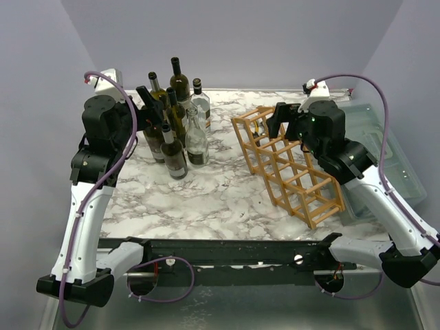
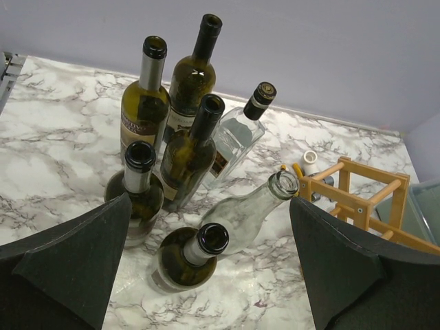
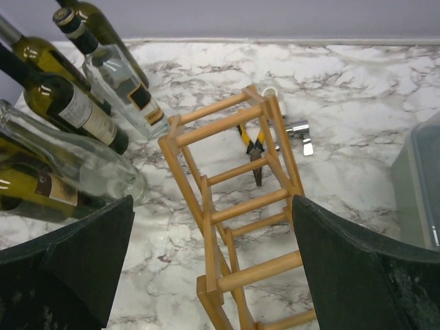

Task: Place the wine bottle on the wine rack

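On the rear left of the marble table (image 1: 206,199), the wine bottles (image 1: 173,130) stand upright in a tight cluster. Most are dark green, some with labels. Two are clear glass, one with a black cap (image 2: 263,93) and one open-necked (image 2: 247,210). None lies on the wine rack (image 1: 289,165), which sits apart from them on the right half of the table, a light wooden lattice running diagonally from the rear centre toward the near right.

Above the cluster hangs the left gripper (image 2: 210,205), its dark fingers (image 2: 75,261) spread wide on either side of the bottle necks and holding nothing. The right gripper (image 3: 213,203) hangs over the far end of the rack, its fingers (image 3: 350,268) likewise spread wide and empty.

Seen through the rack's far cells, yellow-handled pliers (image 3: 253,148) lie on the table, with a small metal part (image 3: 300,130) just beside them. A translucent plastic box (image 1: 375,137) sits along the table's right edge, just beside the rack.
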{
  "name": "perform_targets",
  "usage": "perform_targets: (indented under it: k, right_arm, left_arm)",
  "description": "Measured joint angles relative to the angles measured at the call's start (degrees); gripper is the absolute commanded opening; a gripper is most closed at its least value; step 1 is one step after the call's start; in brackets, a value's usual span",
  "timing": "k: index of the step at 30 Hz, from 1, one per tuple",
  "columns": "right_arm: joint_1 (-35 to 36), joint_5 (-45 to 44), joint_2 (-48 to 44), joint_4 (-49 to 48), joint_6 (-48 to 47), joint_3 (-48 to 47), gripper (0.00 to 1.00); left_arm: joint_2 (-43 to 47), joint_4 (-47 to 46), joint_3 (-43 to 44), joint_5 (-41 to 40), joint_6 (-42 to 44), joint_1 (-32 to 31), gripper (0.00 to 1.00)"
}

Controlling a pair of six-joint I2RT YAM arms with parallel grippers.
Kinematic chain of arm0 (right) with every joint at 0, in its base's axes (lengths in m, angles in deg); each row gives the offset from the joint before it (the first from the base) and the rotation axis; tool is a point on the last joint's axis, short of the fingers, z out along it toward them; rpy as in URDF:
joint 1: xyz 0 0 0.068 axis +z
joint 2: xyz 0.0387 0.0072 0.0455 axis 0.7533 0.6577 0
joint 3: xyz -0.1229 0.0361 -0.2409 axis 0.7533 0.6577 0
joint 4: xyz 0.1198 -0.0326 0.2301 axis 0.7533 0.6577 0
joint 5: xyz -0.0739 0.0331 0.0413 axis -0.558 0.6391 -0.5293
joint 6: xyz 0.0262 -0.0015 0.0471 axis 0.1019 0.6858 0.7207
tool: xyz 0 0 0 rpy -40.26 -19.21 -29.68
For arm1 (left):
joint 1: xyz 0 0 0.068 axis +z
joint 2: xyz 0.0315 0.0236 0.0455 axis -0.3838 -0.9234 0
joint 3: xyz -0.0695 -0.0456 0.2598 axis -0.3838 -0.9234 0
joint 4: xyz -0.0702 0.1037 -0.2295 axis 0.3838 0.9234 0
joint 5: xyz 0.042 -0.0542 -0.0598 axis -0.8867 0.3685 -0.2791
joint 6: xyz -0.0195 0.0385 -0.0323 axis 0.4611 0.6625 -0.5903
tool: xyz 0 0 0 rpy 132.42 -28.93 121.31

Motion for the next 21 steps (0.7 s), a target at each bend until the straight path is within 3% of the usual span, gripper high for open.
perform_targets:
  k: [13,19,21]
  right_arm:
    - [0.0,9.03,6.67,-4.85,-0.35,0.39,1.0]
    - [0.0,4.61,10.64,-4.33,1.55,-1.31,1.0]
    - [0.0,2.25,10.97,-3.91,2.16,-1.31,1.0]
  left_arm:
    - [-1.4,3.52,-0.92,-0.52,1.22,-0.46,0.99]
    - [-1.84,7.41,-1.6,0.92,0.57,-1.18,0.97]
    - [-2.86,8.41,-1.73,1.9,0.63,-1.18,0.91]
